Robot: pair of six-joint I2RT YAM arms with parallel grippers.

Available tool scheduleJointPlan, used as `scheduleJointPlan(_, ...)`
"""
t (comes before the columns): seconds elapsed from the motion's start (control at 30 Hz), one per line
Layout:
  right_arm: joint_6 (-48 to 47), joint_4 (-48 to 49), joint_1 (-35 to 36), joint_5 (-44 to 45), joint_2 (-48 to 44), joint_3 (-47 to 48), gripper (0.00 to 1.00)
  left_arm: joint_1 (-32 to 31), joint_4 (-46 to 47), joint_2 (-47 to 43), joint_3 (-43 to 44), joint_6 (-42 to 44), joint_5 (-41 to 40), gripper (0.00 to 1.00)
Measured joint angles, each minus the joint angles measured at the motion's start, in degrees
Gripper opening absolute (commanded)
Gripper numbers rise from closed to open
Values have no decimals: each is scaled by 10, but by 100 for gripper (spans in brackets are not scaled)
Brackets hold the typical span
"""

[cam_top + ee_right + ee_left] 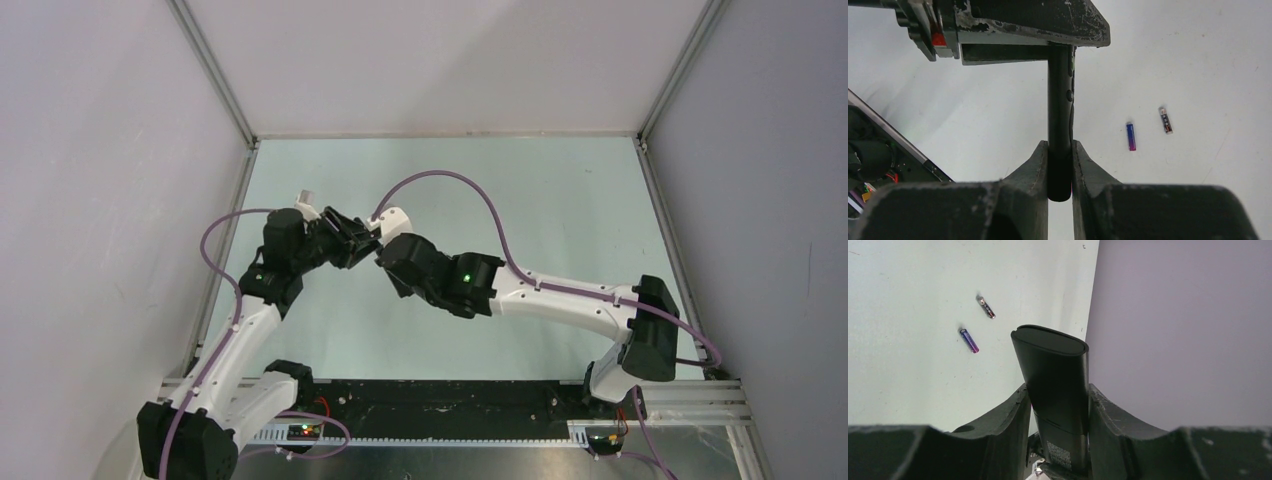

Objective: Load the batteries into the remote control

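My right gripper holds the black remote control off the table. In the left wrist view the remote (1053,375) stands up between my left gripper (1058,395), which is opening around its lower part. In the right wrist view the remote (1059,100) shows edge-on, with small buttons along its right side. My right gripper (1059,147) is shut on its near end, and the left gripper's fingers (1033,30) open around its far end. The blue-purple battery (969,340) (1131,136) and the dark battery (986,307) (1165,120) lie side by side on the table. In the top view the grippers (345,240) (388,252) meet; the remote and batteries are hidden there.
The pale green table (560,200) is walled in by grey panels on three sides; one wall (1188,340) stands close beyond the batteries. A black strip with the arm bases (450,395) runs along the near edge. Purple cables loop over both arms.
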Motion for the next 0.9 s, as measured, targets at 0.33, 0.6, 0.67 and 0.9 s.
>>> scheduleJointPlan(0.33, 11, -24, -35, -90, -26, 18, 0, 4, -6, -61, 11, 132, 42, 90)
scheduleJointPlan(0.6, 28, -29, -158, -306, -107, -6, 0, 38, -48, -68, 77, 321, 137, 92)
scheduleJointPlan(0.67, 26, -37, -171, -348, -115, -7, 0, 38, -65, -68, 93, 365, 149, 93)
scheduleJointPlan(0.9, -13, -106, -195, -482, -121, -10, 0, 39, -107, -83, 150, 486, 213, 97)
